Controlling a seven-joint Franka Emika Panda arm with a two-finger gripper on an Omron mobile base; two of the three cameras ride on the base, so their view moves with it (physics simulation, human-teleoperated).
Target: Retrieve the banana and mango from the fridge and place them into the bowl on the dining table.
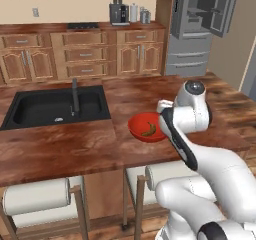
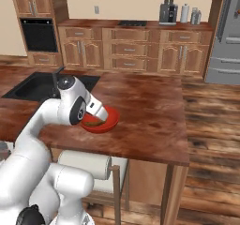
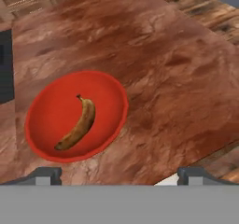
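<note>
Both dark fingertips (image 3: 46,175) stand wide apart and empty above the dining table (image 3: 177,64). Ahead of the gripper (image 3: 120,175) and offset to one side, the banana (image 3: 78,125) lies diagonally in the bowl (image 3: 112,87); 1 fruit delivered. Mango probably inside the open fridge (image 1: 200,19), well apart.

You are looking at the banana (image 3: 78,125) lying flat inside the bowl (image 3: 46,106) — slim, curved, yellow-orange going brown, its dark stem end toward the bowl's middle. The bowl, shallow, round and glossy red, sits upright on the dining table (image 3: 154,69), near the edge closest to you, on the polished reddish-brown wood-grain top. From the left base view you see the black sink basin (image 1: 55,106) set into that top, well apart from the bowl (image 1: 137,126). The fridge (image 1: 200,26) stands grey at the far wall — its upper doors swung open.
</note>
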